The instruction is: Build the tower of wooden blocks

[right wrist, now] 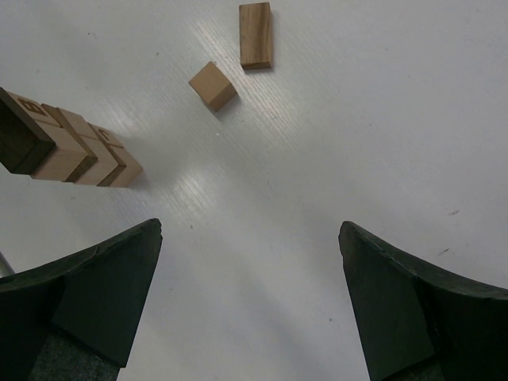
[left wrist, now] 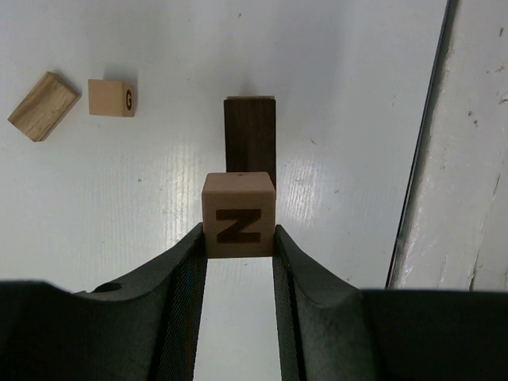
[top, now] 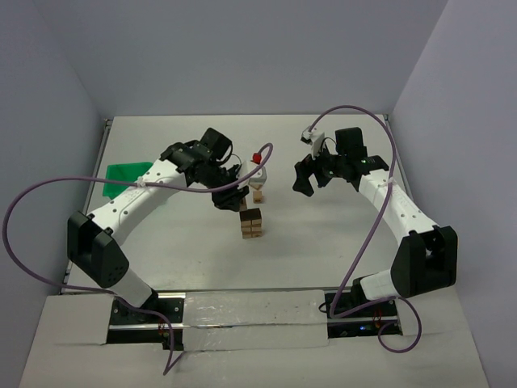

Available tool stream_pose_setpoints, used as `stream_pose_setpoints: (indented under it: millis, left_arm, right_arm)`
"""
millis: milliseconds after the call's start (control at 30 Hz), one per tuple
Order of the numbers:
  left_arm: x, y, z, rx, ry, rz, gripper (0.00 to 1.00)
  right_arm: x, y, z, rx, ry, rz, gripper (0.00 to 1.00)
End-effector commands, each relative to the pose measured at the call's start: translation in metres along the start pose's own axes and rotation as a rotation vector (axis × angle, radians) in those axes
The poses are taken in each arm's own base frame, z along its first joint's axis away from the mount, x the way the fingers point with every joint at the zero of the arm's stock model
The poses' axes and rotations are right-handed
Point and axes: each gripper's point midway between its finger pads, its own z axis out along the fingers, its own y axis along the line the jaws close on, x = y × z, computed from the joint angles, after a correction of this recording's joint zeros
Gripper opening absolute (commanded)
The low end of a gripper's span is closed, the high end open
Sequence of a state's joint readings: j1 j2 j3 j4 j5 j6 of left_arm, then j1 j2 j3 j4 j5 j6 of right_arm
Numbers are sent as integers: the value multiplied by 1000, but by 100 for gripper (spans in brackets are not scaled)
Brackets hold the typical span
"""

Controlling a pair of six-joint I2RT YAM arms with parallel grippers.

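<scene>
We find the tower [top: 252,224] standing near the middle of the tabletop [top: 323,259]. The left end effector [top: 231,201] sits just behind it and to its left, with a lettered cube [left wrist: 238,216] clamped between its fingers. Seen from that wrist, the tower lies directly beyond the cube. A loose cube [right wrist: 212,85] and a loose slab [right wrist: 255,35] lie near each other without touching, behind the tower and apart from it. The right end effector [top: 307,179] hangs to the right of those two, with nothing between its fingers. The bin [top: 125,176] lies at the far left of the tabletop, well apart from the tower.
</scene>
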State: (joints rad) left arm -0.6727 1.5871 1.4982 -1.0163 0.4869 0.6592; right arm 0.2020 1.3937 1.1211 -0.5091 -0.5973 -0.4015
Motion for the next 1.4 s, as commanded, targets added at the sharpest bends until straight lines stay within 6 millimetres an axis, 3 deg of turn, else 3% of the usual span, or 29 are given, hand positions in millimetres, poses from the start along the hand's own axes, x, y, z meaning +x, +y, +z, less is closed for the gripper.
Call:
stream_pose_setpoints:
  millis: [0,533,1367]
  left_arm:
    - [-1,-8,-2,15,23,32,32]
    - [-4,-11,14,22,59,95,35]
    - [-7,-2,21,-6,90,79,40]
  right_arm:
    - [-28,-4,-7,6,-70,-39,99]
    - [-30,0,-8,4,-77,-47,99]
    - [-24,0,-6,1,-63,-46,99]
